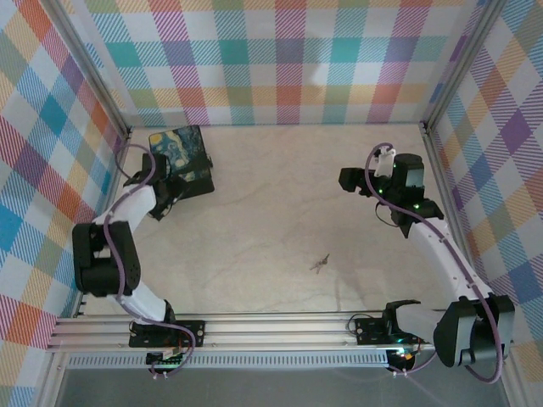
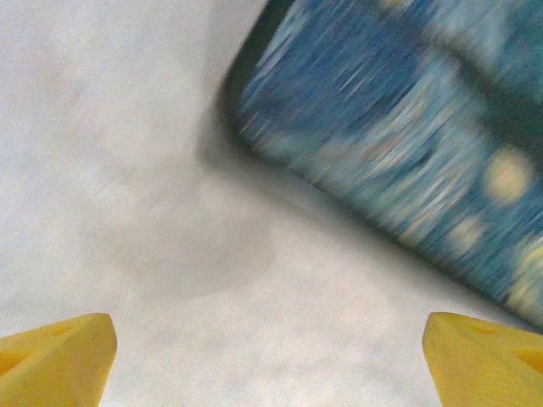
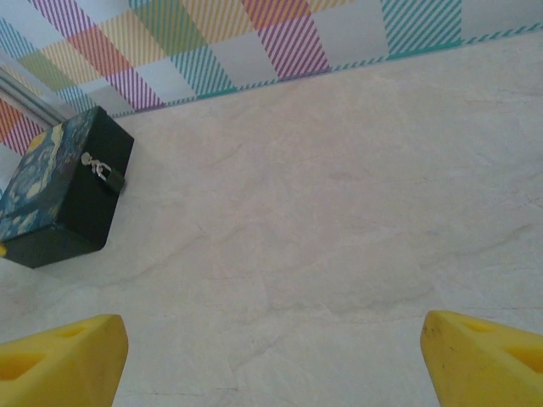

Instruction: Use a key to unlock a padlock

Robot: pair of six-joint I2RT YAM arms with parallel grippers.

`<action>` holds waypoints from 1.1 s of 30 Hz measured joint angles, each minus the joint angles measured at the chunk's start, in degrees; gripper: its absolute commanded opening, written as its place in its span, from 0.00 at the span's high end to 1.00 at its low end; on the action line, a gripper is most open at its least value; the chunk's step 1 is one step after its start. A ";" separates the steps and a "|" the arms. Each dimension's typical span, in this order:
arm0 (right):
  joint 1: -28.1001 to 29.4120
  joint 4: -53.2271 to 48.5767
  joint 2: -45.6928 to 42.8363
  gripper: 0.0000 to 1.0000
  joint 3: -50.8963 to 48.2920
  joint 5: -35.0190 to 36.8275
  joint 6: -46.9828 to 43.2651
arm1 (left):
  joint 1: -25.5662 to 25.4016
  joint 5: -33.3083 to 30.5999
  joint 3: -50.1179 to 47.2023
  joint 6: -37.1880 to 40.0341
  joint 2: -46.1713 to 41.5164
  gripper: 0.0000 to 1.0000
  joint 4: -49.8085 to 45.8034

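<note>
Visibly tiny padlock point(image 3: 106, 173), dark, silvery-topped

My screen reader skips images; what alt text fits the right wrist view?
A black box with a blue-and-yellow painted lid sits at left on a pale table, a padlock hanging on its front. The right gripper is open, yellow fingertips at the bottom corners; plaid wall behind.
</note>
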 measured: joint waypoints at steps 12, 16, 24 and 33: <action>0.11 -4.15 -3.91 0.11 -5.03 3.21 2.97 | 4.11 -0.20 14.32 2.12 -1.64 0.06 -9.05; 0.74 -4.13 -5.66 0.12 -6.58 2.91 4.94 | 4.31 0.22 29.20 4.13 10.75 0.10 -9.31; 2.78 -5.88 -5.46 0.12 -8.83 2.95 7.61 | 4.33 -4.61 45.92 10.25 27.56 0.10 -12.09; 3.80 -7.65 -5.66 0.12 -9.20 2.73 8.04 | 4.37 -4.61 50.64 20.24 35.52 0.13 -12.66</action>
